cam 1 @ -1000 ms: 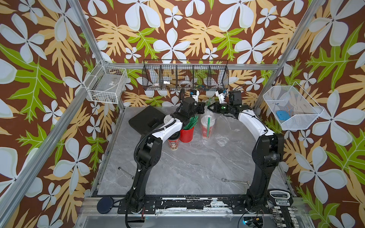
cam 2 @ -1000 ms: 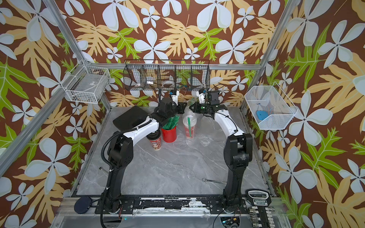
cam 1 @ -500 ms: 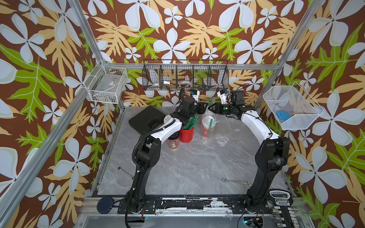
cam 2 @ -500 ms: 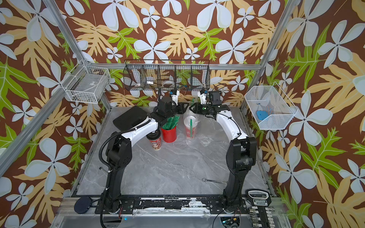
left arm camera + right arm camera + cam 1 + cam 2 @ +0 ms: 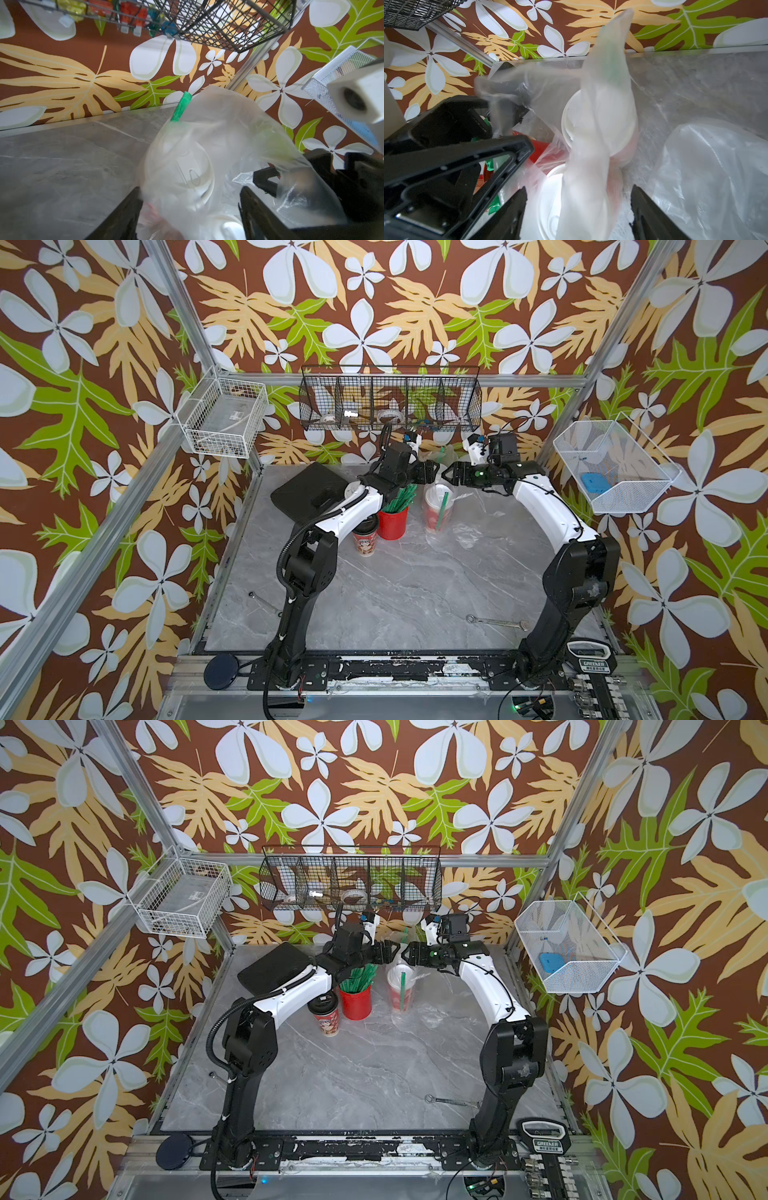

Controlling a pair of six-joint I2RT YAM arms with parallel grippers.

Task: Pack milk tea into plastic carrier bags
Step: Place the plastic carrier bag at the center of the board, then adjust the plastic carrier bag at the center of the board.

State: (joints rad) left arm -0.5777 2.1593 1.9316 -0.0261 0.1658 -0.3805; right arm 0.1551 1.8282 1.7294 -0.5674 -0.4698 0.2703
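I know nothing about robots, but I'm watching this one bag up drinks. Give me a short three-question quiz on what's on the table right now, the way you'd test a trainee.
1. True or false: the cup with the black lid lies tipped over on its side.
2. What fills the red pot? A) green straws B) spoons C) wrenches
3. In one word, how do the jaws of the left gripper and the right gripper stand?

Key: 1 false, it stands upright on the table. 2 A. 3 open, with the clear bag loose between them.
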